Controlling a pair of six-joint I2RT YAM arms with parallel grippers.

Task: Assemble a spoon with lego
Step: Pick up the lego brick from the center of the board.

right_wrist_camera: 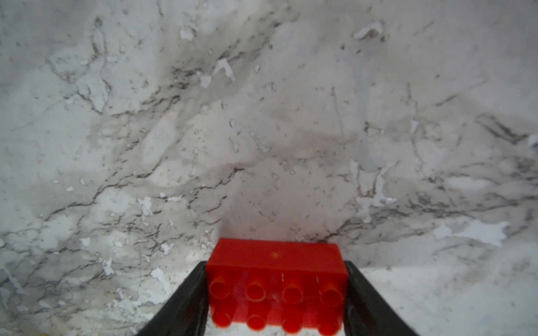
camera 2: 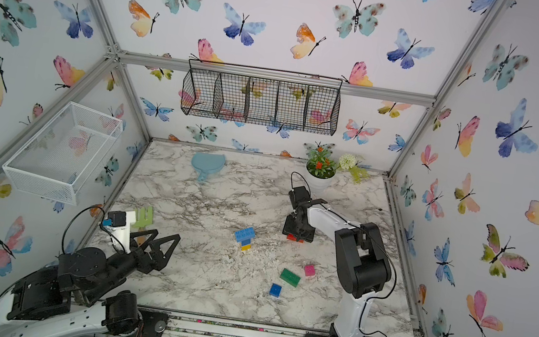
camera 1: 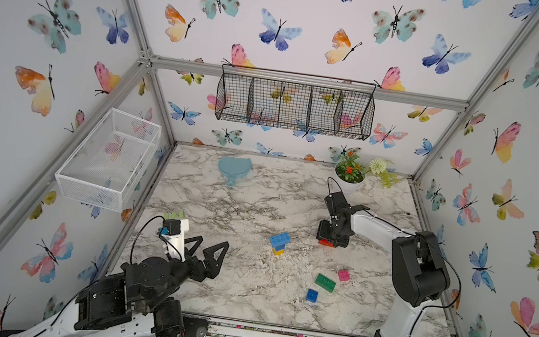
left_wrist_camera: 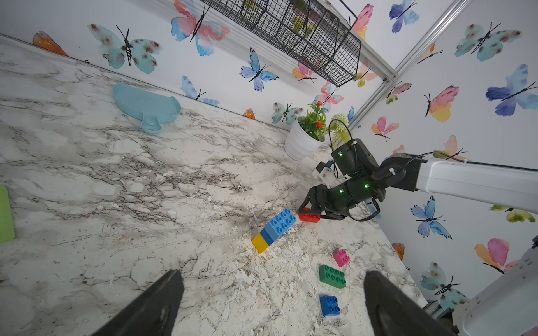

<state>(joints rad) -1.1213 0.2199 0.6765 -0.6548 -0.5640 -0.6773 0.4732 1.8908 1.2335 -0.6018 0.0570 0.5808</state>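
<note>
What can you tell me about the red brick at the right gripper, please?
The red brick is a long, glossy plastic block with eight round studs in two rows of four, studs facing up. It sits at the marble table; I cannot tell whether it is lifted. The right gripper clasps it lengthwise, with a black finger against each short end. The light-blue brick nearby does not touch it.
</note>
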